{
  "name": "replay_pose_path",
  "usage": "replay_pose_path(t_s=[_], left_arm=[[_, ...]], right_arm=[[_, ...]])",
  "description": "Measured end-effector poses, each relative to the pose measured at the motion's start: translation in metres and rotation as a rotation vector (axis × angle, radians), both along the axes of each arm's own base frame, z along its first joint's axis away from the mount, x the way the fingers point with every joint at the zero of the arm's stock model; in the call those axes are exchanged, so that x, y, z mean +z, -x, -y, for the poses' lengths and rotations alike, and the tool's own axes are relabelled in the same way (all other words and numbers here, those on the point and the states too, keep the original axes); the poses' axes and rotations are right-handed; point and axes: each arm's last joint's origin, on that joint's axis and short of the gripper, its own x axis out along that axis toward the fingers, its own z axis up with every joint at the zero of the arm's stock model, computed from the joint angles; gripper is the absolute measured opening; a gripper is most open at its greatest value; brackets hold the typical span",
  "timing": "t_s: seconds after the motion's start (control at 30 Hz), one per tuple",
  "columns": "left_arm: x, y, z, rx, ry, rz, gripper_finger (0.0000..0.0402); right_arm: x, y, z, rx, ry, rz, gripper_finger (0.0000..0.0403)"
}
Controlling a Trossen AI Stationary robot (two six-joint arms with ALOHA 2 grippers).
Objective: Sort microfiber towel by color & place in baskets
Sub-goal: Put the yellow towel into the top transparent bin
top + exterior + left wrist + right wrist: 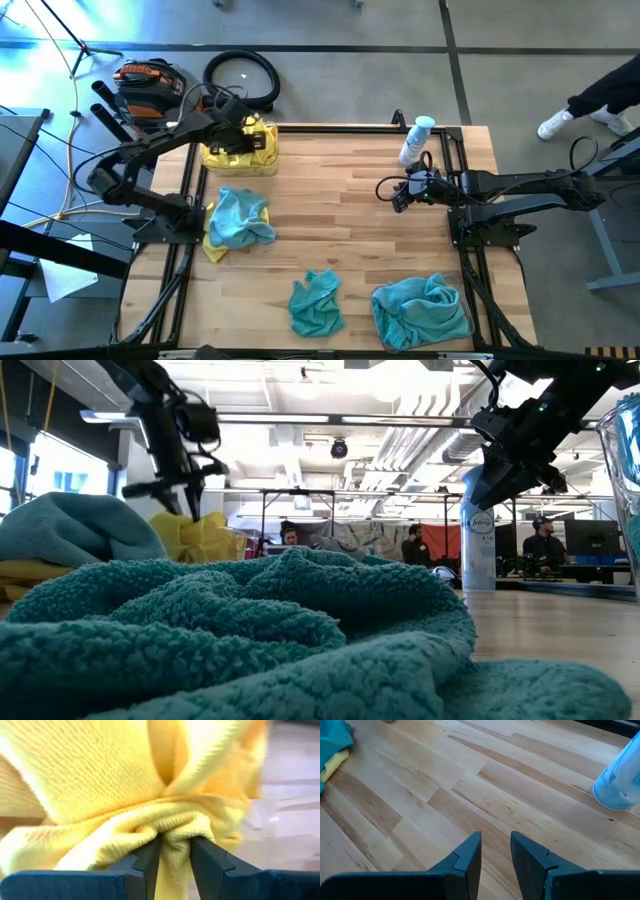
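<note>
My left gripper is over the far-left clear basket, shut on a yellow towel that shows as a yellow heap in the low view. A teal towel lies on another yellow one near the left edge. A loose teal towel lies on the near part of the table. The near-right basket holds teal towels. My right gripper hovers above bare wood with a narrow gap between its fingers and nothing in it. My left gripper pinches a bunched fold of the yellow towel between its two fingers, coming from above and pointing down. The cloth puckers at the pinch and spreads out beyond the fingertips. Whether it is lifted clear of the basket I cannot tell.
A white-and-blue spray bottle stands at the far edge, just beyond my right gripper, and shows again as a bottle in the right wrist view. Bare wood lies in the table's middle. People sit in the room behind.
</note>
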Motion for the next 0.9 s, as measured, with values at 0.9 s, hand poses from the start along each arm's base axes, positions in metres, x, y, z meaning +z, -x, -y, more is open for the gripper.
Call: replay_pose_path(t_s=[0.9], left_arm=[[-0.022, 0.005, -0.035, 0.076, -0.093, -0.215, 0.0094]], right_arm=[[0.000, 0.000, 0.000, -0.025, -0.006, 0.011, 0.0099]])
